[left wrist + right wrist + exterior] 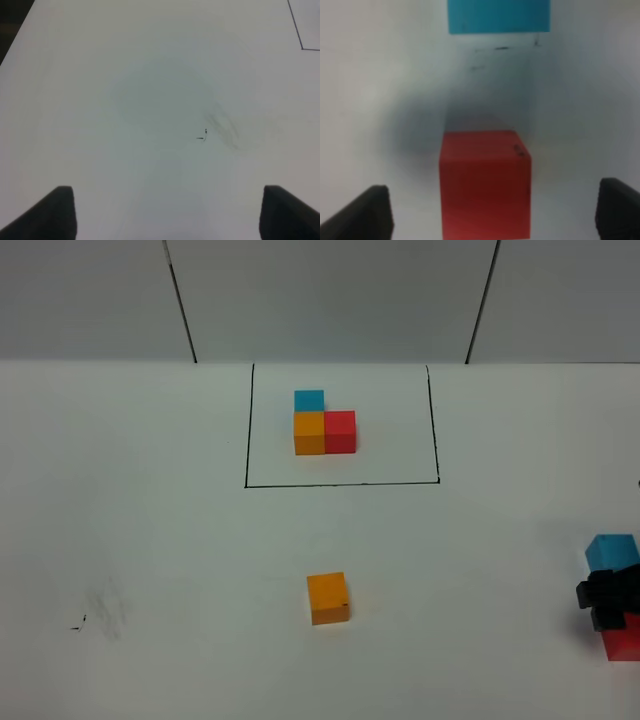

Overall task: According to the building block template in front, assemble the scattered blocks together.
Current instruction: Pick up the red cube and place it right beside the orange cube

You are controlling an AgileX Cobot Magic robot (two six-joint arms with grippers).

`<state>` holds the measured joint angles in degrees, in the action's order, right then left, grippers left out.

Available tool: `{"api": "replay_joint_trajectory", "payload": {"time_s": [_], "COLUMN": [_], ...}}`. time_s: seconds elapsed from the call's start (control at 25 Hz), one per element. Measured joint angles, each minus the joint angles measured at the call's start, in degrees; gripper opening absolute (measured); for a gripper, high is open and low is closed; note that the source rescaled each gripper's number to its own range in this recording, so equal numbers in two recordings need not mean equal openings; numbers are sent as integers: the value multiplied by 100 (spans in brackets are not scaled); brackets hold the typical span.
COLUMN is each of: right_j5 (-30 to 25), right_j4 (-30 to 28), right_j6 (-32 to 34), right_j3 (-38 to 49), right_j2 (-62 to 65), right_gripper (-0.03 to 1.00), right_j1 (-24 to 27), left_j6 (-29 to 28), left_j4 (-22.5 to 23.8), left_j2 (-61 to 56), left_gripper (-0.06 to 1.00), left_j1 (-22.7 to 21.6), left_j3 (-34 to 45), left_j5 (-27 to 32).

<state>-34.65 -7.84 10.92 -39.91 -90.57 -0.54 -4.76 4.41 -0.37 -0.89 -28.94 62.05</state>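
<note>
Template [322, 425] sits in the far outline [340, 483]. I see my left gripper [169, 200] spread over the table [150, 100], orange block [328, 598] mid-table, and my right gripper [494, 192] spread around red block [625, 638], blue block [612, 550] just beyond.

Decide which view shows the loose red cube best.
The right wrist view: the red cube sits large between the open fingers of the right gripper. The exterior high view shows only part, at the frame edge behind the gripper. The left wrist view shows none.

High view overlooks the whole table [150, 540]; right wrist view closely shares its red cube [485, 185].
</note>
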Motion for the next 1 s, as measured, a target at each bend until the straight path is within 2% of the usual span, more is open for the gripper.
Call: {"api": "replay_joint_trajectory", "payload": {"time_s": [0.28, 0.36, 0.44, 0.48, 0.52, 0.68, 0.8, 0.92, 1.0], "right_j5": [276, 294, 294, 294, 294, 286, 134, -90, -132], "right_j4": [39, 51, 71, 76, 76, 59, 153, 449, 698], "right_j6": [0, -6, -57, -57, -70, -138, -448, -1092, -1951], "right_j3": [-2, -2, -2, -2, -2, -11, -11, -11, -33], "right_j2": [-582, -670, -732, -734, -736, -684, -337, 228, 460], "right_gripper": [67, 62, 44, 26, 2, 0, 0, 0, 0], "right_j1": [0, 0, 0, 0, 0, 0, -42, -370, -695], "left_j6": [-19, -19, -19, -19, -19, -14, -14, -14, -14], "left_j4": [0, 0, 0, 0, 0, 0, 0, 0, 0], "left_j2": [0, 0, 0, 0, 0, 0, 0, 0, 0], "left_gripper": [62, 62, 62, 62, 62, 62, 62, 62, 62], "left_j1": [0, 0, 0, 0, 0, 0, 0, 0, 0], "left_j3": [0, 0, 0, 0, 0, 0, 0, 0, 0], "left_j5": [0, 0, 0, 0, 0, 0, 0, 0, 0]}}
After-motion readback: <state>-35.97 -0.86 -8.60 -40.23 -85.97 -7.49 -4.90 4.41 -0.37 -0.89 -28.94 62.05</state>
